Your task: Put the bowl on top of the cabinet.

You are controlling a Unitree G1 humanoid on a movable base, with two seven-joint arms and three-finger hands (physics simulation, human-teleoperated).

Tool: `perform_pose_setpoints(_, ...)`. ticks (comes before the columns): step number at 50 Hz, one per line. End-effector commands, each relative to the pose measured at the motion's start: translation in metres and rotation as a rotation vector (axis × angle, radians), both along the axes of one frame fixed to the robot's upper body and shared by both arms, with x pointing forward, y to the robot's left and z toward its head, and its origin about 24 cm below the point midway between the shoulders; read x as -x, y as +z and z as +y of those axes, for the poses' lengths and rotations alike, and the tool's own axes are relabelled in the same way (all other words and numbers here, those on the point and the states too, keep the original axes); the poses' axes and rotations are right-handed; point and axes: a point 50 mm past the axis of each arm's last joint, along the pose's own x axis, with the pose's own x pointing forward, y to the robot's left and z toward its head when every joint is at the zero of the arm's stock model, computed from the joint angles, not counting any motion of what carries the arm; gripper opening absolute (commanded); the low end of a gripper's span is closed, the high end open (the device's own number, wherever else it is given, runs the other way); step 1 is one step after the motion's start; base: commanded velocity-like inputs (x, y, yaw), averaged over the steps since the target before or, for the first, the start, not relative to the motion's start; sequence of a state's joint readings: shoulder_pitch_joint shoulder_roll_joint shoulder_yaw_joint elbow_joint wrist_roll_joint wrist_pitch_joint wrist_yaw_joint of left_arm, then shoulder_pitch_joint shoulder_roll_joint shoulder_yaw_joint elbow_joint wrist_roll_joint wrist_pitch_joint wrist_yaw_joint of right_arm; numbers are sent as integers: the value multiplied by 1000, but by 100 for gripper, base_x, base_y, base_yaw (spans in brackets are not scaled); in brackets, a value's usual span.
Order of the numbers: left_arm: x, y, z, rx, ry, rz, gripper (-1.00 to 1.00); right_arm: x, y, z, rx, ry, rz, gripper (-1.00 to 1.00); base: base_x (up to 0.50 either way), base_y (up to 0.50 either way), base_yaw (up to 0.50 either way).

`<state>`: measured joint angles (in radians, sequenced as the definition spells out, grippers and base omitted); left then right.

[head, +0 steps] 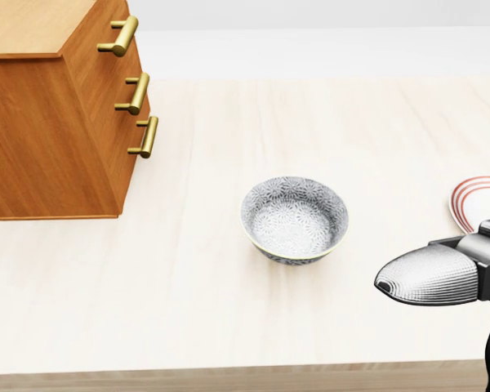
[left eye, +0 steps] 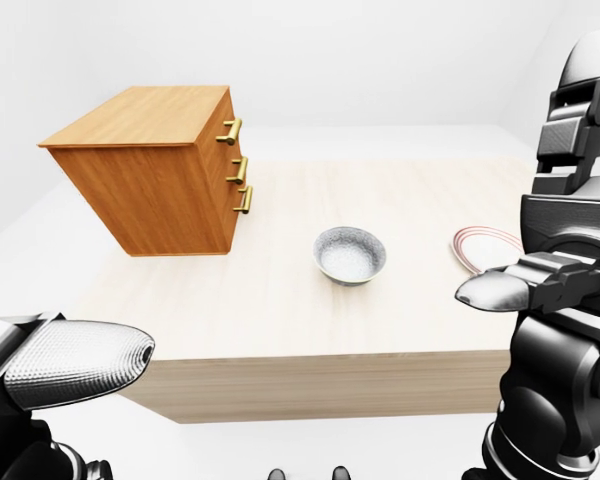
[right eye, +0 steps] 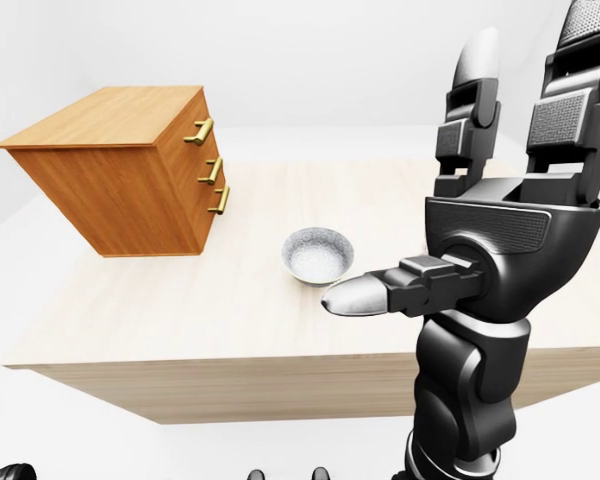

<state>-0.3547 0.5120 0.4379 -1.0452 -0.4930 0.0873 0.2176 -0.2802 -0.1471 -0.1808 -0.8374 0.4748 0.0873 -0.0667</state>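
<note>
Bowl (head: 295,219) is seen upright on table (head: 229,314), right of cabinet (head: 49,122), untouched. Right hand (right eye: 505,240): fingers spread, nothing held; plate (head: 470,201) is partly hidden behind it. Left hand (left eye: 65,362) is cut off; grip cannot be told.
</note>
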Motion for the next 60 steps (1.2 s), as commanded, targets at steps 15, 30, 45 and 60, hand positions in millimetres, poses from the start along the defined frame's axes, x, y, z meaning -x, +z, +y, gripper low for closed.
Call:
perform_pose_setpoints(15,0,-1,1,-4,10,7,98,-2,-2,1,10,-1,10,100,0,50,0)
perform_pose_setpoints(30,-2,-6,0,-23,34,30,98,2,-1,-10,-75,37,1,100,7,14,0)
perform_pose_setpoints(45,-3,-7,-1,-35,52,29,98,0,-1,-10,-78,52,25,100,50,0,0)
perform_pose_setpoints(60,-3,-6,-1,-26,27,34,98,-21,-12,-13,51,-121,108,100,27,0,0)
